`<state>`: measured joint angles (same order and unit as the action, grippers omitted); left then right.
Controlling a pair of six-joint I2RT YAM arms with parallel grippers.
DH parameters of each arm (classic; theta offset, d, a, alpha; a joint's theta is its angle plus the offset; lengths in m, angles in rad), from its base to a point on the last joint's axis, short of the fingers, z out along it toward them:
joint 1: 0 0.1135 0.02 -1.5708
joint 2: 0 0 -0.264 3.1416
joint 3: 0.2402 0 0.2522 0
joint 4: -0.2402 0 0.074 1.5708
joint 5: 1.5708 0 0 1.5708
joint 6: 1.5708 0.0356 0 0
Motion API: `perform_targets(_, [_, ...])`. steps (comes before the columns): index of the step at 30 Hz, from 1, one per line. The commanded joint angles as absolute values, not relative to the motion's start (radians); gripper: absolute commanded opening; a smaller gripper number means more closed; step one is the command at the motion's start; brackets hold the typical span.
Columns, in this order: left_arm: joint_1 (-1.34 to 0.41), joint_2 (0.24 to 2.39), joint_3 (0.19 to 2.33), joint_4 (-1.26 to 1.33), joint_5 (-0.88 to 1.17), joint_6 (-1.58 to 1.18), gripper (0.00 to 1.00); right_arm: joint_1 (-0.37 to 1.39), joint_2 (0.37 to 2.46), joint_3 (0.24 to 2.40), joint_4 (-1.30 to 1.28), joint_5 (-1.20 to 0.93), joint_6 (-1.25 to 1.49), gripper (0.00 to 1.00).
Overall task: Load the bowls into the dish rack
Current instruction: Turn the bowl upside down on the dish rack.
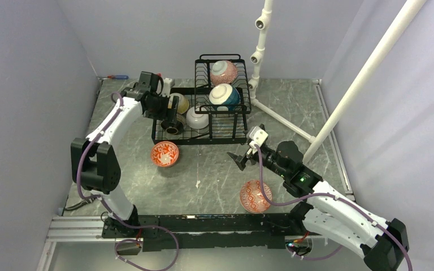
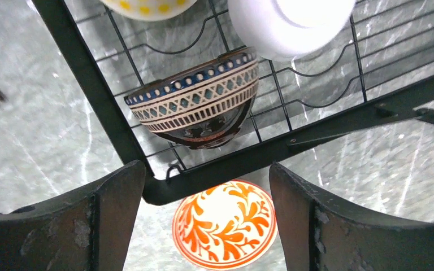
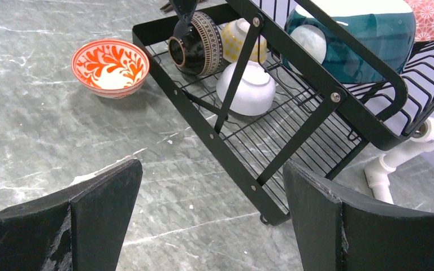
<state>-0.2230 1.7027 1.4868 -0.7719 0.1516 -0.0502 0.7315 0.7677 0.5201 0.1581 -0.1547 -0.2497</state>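
Black wire rack (image 1: 200,140) lies just ahead of both pairs of jaws. The left gripper (image 2: 206,169) stands wide open, empty: just beyond its jaws a dark bowl (image 2: 200,101) banded blue and cream rests on its side in the rack's corner; between them, lower, sits an orange-leaf bowl (image 2: 224,224). The right gripper (image 3: 212,164) gapes fully, empty

1. Dish rack (image 2: 87,73): one.
2. Bowls (image 1: 224,96): seven, with five in the dish rack and two on the surface (image 1: 215,175).
3. Hands: two, the left hand (image 2: 206,166) and the right hand (image 3: 212,164).
4. White pipe stand (image 1: 263,34): one.
5. Small red-and-blue tool (image 1: 116,76) at the surface's far-left corner: one.
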Motion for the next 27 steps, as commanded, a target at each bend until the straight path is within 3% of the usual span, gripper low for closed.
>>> perform_targets(1, [-0.273, 1.639, 1.47, -0.739, 0.092, 0.173, 0.84, 0.73, 0.77, 0.569, 0.176, -0.167, -0.236, 1.0])
perform_targets(10, [-0.296, 1.592, 1.336, -0.631, 0.064, 0.39, 0.88, 0.73, 0.762, 0.563, 0.175, -0.163, -0.239, 1.0])
perform_targets(18, [-0.304, 1.632, 1.3, -0.522, 0.002, 0.355, 0.89, 0.731, 0.766, 0.56, 0.178, -0.165, -0.239, 1.0])
perform_targets(27, [-0.307, 1.72, 1.319, -0.454, -0.044, 0.324, 0.84, 0.73, 0.736, 0.552, 0.155, -0.144, -0.249, 1.0])
